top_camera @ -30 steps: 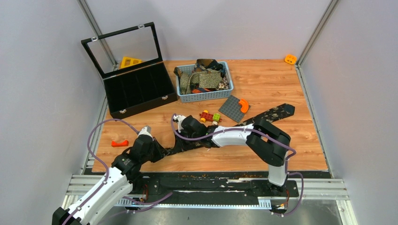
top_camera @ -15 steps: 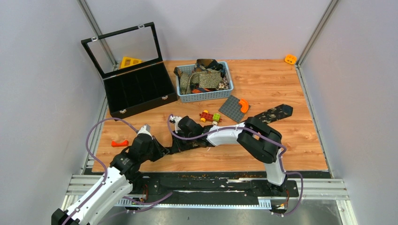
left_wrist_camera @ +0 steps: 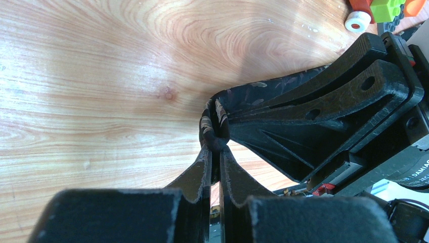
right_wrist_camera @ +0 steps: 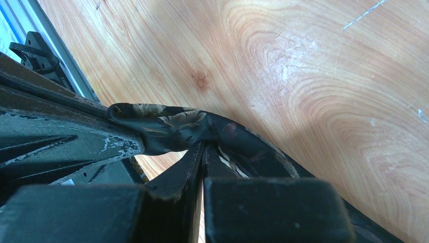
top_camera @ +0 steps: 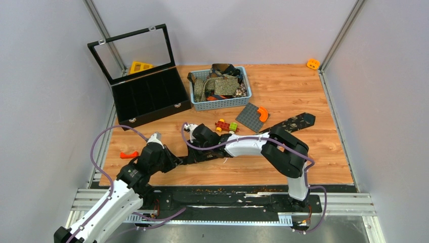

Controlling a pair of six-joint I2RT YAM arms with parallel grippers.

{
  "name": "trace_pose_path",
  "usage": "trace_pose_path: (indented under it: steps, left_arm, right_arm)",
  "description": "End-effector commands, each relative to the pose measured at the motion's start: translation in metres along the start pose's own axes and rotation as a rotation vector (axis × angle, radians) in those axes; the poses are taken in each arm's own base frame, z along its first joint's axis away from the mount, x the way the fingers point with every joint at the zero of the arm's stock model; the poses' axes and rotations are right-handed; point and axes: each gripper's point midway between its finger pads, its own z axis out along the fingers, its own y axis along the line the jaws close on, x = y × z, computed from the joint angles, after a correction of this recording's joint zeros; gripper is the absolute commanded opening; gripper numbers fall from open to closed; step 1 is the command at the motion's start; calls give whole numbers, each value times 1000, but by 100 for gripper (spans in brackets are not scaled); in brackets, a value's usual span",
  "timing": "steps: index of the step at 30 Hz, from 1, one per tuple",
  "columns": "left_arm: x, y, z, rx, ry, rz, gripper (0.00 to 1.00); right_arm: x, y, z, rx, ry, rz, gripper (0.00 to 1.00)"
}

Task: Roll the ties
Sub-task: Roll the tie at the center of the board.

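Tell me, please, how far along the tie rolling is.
Nothing finished: no rolled tie shows. In hand: the left fingers and right fingers pinch the black tie near one end, where a small curl shows. Remaining: the rest of that tie lies flat, and more ties sit in the basket.

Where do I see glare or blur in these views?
Left wrist: white glare on the table, left gripper base out of focus. Right wrist: glare right of the black tie, near parts of the right gripper soft. Top external: even, sharp.
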Motion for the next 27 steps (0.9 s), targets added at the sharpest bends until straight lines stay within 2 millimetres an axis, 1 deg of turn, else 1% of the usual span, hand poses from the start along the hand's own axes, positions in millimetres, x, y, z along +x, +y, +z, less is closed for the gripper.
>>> trace_pose_path:
  steps: [1, 6, 10, 14, 17, 19, 23, 27]
  left_arm:
    - [-9, -13, -8, 26, -21, -5, 0]
    - [-10, -14, -10, 26, -22, -4, 0]
    - [-10, -13, -11, 19, -25, -3, 0]
    - [-11, -13, -12, 14, -28, 0, 0]
    - [-13, -14, -13, 12, -32, 2, 0]
    - [-14, -14, -14, 6, -34, 8, 0]
    - [-15, -13, -13, -8, -28, 20, 0]
    - [-15, -13, -10, -14, -21, 31, 0]
  right_arm:
    - [-19, 9, 4, -25, -42, -25, 3]
    - [-13, 8, 16, -43, -21, -12, 3]
    - [-12, 13, 22, -67, -11, -9, 3]
    - [-12, 22, 27, -101, -5, -11, 3]
    - [-11, 35, 31, -159, 4, -15, 3]
    - [-10, 40, 33, -185, 12, -19, 3]
    - [-9, 39, 30, -185, 15, -33, 3]
    - [-17, 37, 17, -170, -1, -46, 3]
